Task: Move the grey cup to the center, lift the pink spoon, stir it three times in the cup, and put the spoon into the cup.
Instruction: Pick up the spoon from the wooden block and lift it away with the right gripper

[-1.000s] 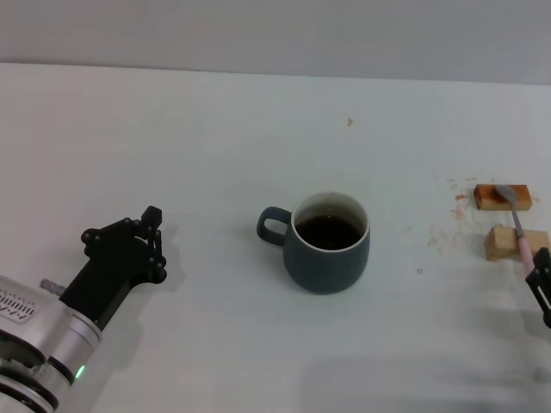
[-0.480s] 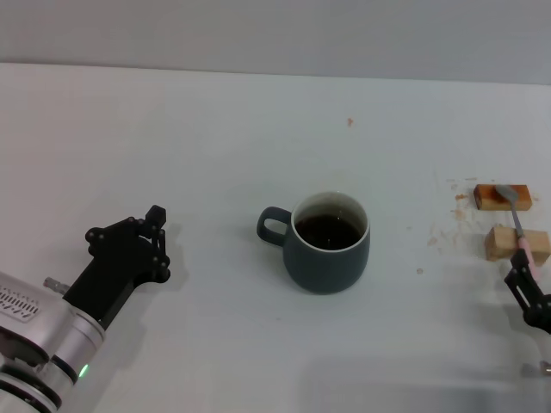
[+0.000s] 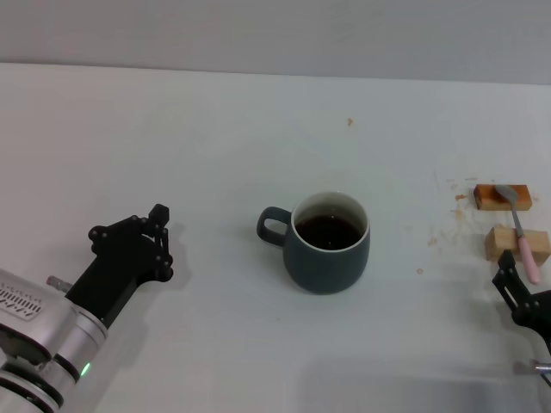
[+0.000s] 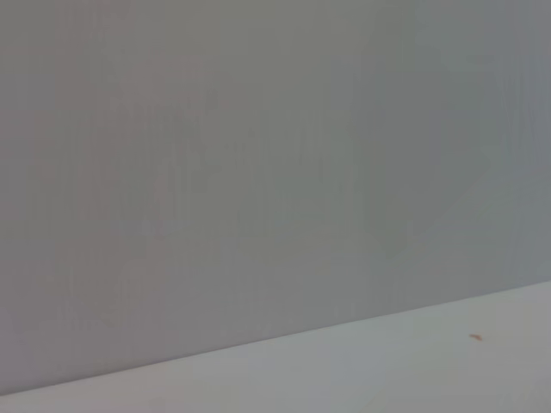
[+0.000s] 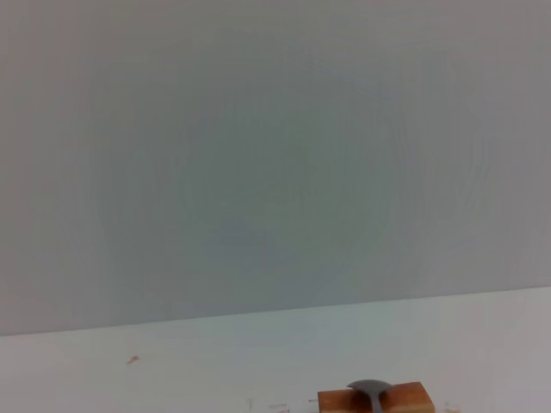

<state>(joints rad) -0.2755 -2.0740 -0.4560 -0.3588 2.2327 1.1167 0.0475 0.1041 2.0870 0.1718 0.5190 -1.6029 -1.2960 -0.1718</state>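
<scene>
The grey cup [image 3: 331,243], holding dark liquid, is sitting at about the middle of the table [image 3: 215,138], so the cup-moving step looks finished and the spoon pickup is in hand. The pink spoon [image 3: 520,231] is lying across two wooden blocks [image 3: 508,219] near the table's right edge, its metal bowl on the farther block. The right gripper [image 3: 515,292] is hovering just short of the handle's near end, toward the front right corner, fingers spread and holding nothing. The left gripper [image 3: 145,243] is idling near the front left corner; its fingers are closed. Next, the right gripper likely needs to straddle the handle and pinch it.
</scene>
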